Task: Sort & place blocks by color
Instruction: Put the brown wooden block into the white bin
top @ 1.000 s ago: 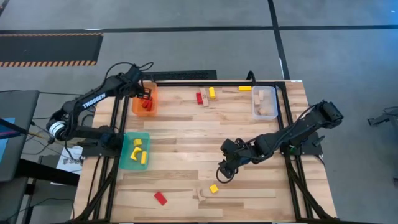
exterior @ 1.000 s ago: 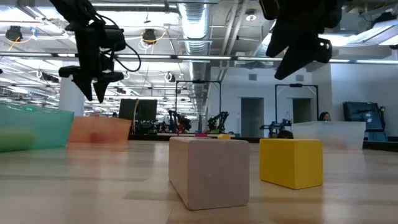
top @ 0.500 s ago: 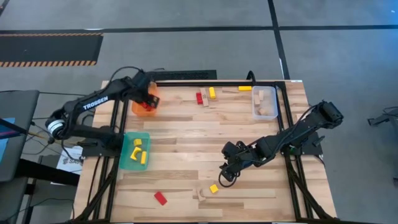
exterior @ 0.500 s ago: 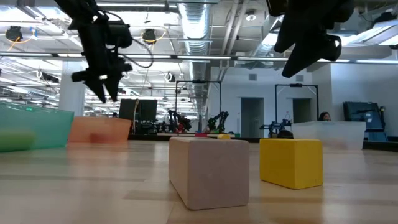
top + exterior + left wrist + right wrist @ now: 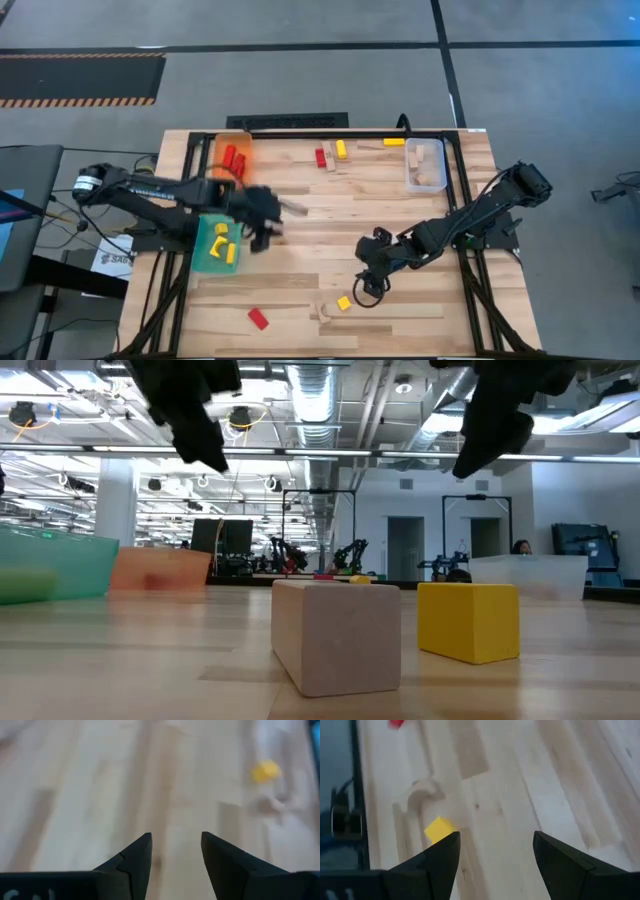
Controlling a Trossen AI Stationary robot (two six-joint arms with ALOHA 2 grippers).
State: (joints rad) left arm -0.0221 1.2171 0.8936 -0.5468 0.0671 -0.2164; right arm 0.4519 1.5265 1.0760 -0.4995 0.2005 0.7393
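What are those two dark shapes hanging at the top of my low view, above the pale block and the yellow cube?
Observer: They are the robot's two arms. From above, the right gripper hovers close beside the yellow cube, open and empty.
Operator: And the other one?
Observer: The left gripper is over the table next to the teal bin, open, holding nothing.
Operator: Is there anything nearby that I'm missing?
Observer: A red block lies on the table, on the left arm's side of the pale block.
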